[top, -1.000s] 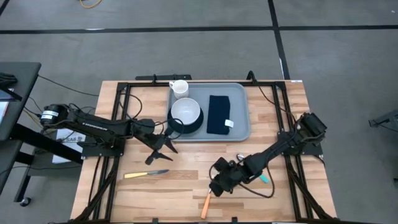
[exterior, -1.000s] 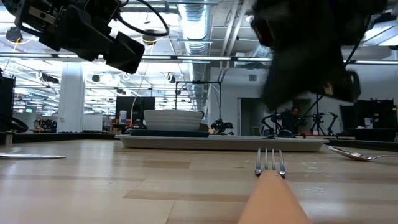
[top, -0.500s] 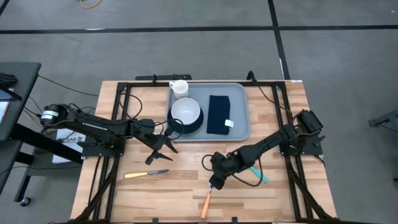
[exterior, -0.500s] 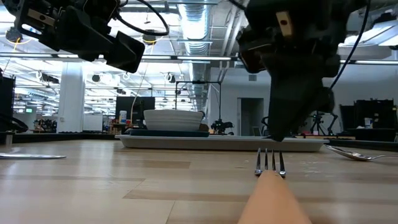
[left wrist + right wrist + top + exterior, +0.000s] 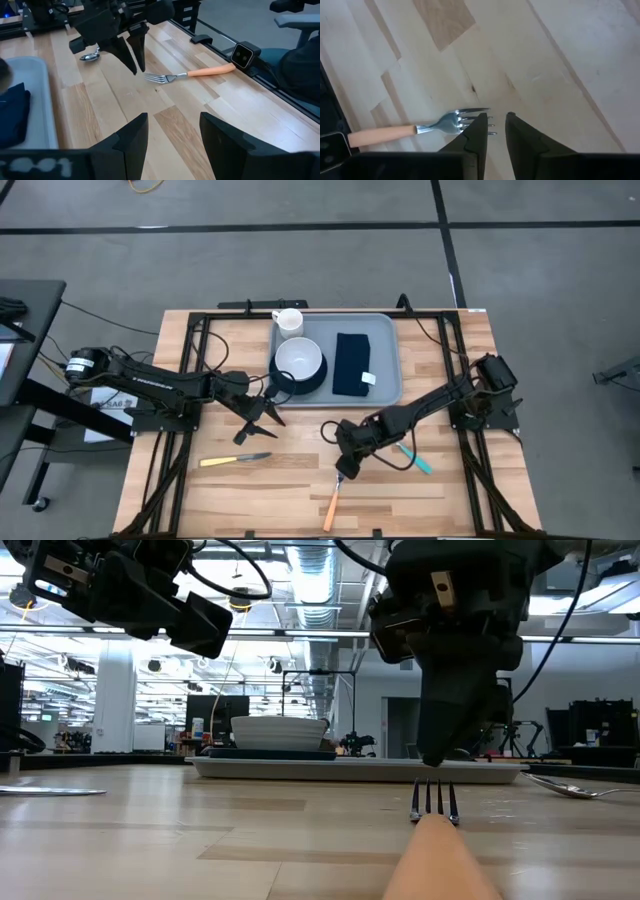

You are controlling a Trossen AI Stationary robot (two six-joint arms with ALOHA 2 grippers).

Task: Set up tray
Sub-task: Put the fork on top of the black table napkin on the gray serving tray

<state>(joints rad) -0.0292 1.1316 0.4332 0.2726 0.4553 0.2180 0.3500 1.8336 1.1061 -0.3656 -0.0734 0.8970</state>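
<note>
Hovering just above the fork (image 5: pixel 334 498) tines, the right gripper (image 5: pixel 345 466) holds its fingers narrowly apart and empty, well short of the tray (image 5: pixel 388 358) at the table's far side, where a misaligned pinch could skid the fork away.

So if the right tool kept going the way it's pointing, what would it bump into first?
Probably the fork. The right tool points down at the table, its tips just above the fork's tines; it might touch bare wood beside them instead.
</note>
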